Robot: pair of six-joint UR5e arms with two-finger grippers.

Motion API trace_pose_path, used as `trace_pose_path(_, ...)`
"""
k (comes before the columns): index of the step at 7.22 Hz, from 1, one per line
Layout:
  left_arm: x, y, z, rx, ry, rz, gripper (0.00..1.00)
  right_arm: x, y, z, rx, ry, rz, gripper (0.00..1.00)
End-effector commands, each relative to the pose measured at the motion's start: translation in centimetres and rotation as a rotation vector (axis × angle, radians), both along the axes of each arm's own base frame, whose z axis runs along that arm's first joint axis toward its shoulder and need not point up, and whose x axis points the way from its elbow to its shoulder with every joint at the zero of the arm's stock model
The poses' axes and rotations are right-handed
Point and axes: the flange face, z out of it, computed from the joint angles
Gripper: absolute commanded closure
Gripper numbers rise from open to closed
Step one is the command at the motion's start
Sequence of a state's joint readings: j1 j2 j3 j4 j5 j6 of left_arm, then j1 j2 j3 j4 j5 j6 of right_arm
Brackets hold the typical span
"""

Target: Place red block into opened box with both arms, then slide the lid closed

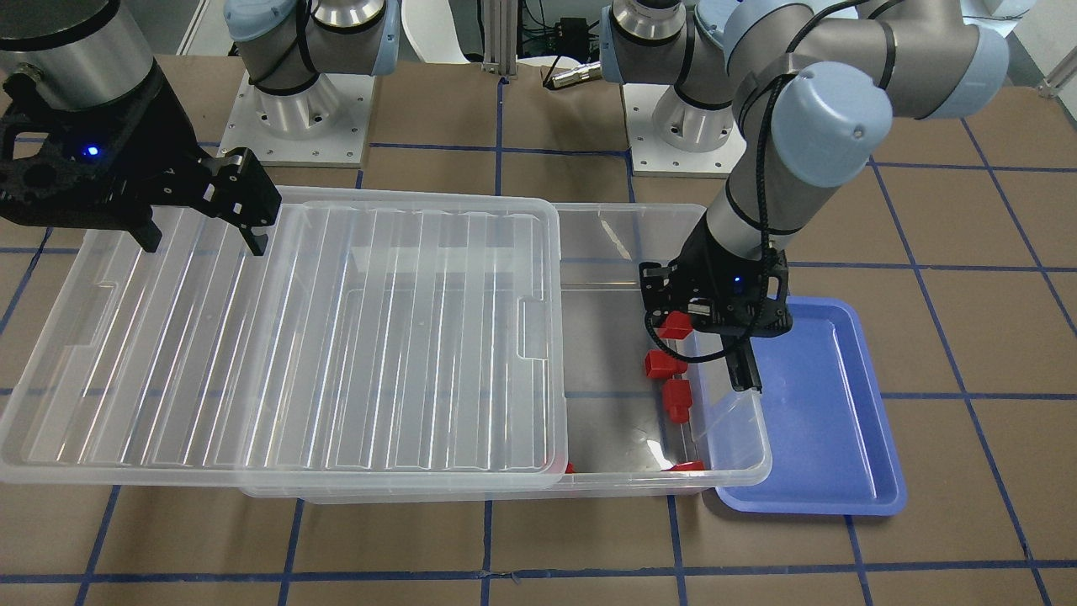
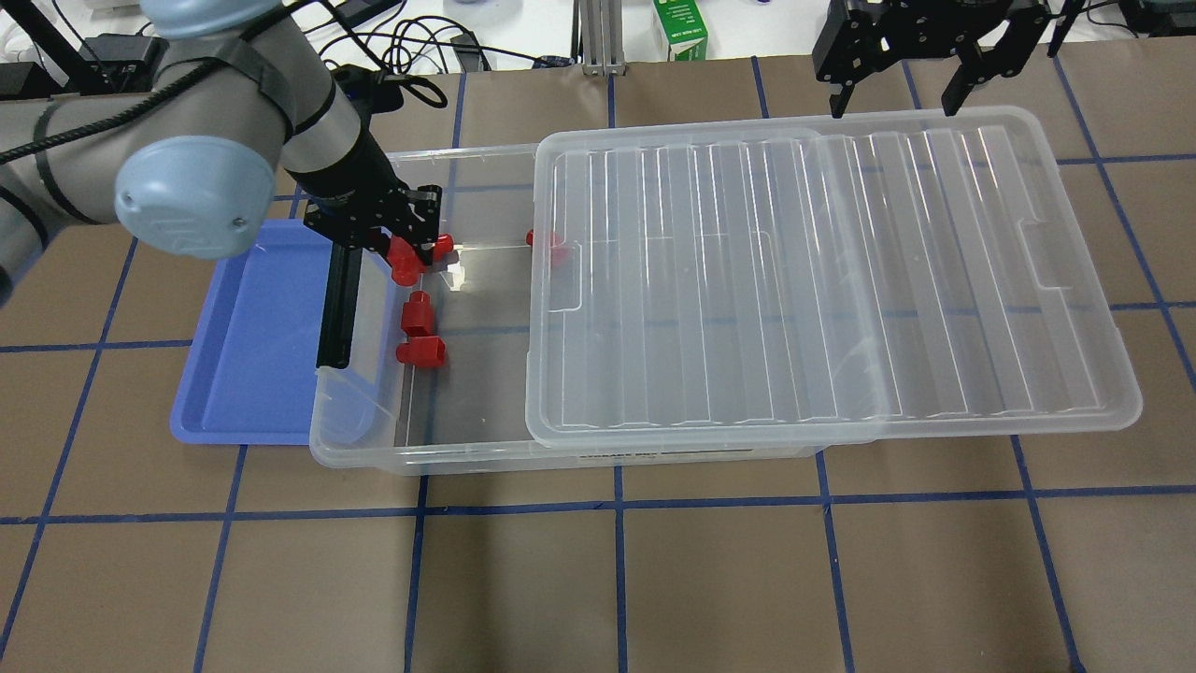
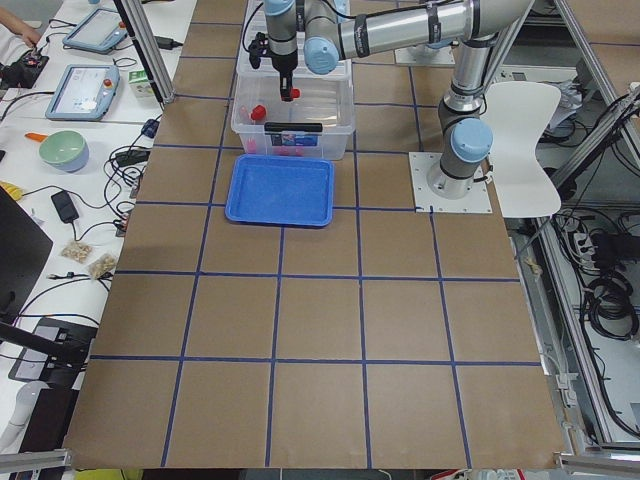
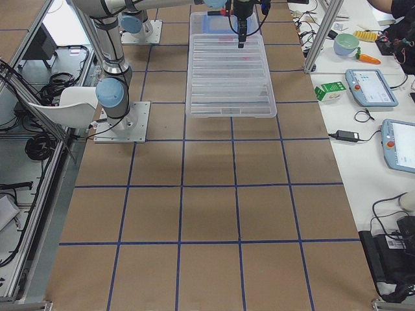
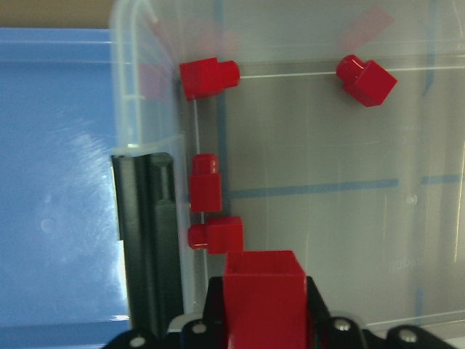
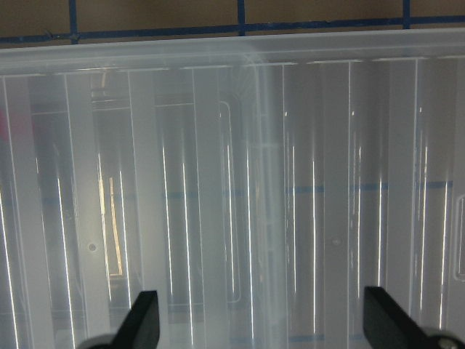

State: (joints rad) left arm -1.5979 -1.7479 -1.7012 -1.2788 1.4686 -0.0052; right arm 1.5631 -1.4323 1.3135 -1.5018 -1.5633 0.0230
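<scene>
Clamped on the red block (image 5: 263, 287), the left gripper (image 1: 680, 318) holds it between its two fingers over the uncovered end of the box (image 2: 366, 456), close to the black clip bar (image 2: 334, 313) on that short wall. Four loose red blocks (image 2: 418, 314) lie on the box floor. Two are just beside the clip-bar wall, and two are against the long wall away from the robot, one of them at the lid's edge. Resting on the rim, the lid (image 2: 822, 280) sits shifted toward the robot's right, overhanging that end and leaving the left end open. Above the overhanging half hangs the right gripper (image 2: 897, 89), jaws spread wide and clear of the lid. On the table (image 2: 598, 579), a blue tray (image 1: 841, 438) lies just beside the box's clip-bar end.
</scene>
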Motion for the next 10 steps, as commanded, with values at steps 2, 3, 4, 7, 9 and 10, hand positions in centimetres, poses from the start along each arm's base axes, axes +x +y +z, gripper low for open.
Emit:
trace_pose_path(2,-0.2,0.0,-5.7,-0.070,-0.003,-0.086,1.00,0.0,0.0,-0.2,0.004,0.001,0.003,0.00)
trace_pose_path(3,0.0,0.1,-7.0,-0.042,0.000,-0.064,0.98,0.0,0.0,-0.2,0.004,0.001,0.003,0.00)
trace_pose_path(4,-0.3,0.1,-7.4,-0.031,-0.003,-0.040,0.97,0.0,0.0,-0.2,0.004,0.000,0.003,0.00)
trace_pose_path(7,-0.4,-0.4,-7.2,-0.048,-0.001,-0.019,0.31,0.0,-0.2,-0.2,-0.002,-0.003,-0.001,0.00)
trace_pose_path(9,-0.2,-0.4,-5.9,-0.073,-0.002,-0.022,0.31,0.0,-0.2,-0.2,-0.002,-0.003,-0.001,0.00)
trace_pose_path(10,0.1,-0.8,-4.1,-0.108,0.001,-0.019,0.30,0.0,-0.2,-0.2,-0.004,-0.005,-0.001,0.00)
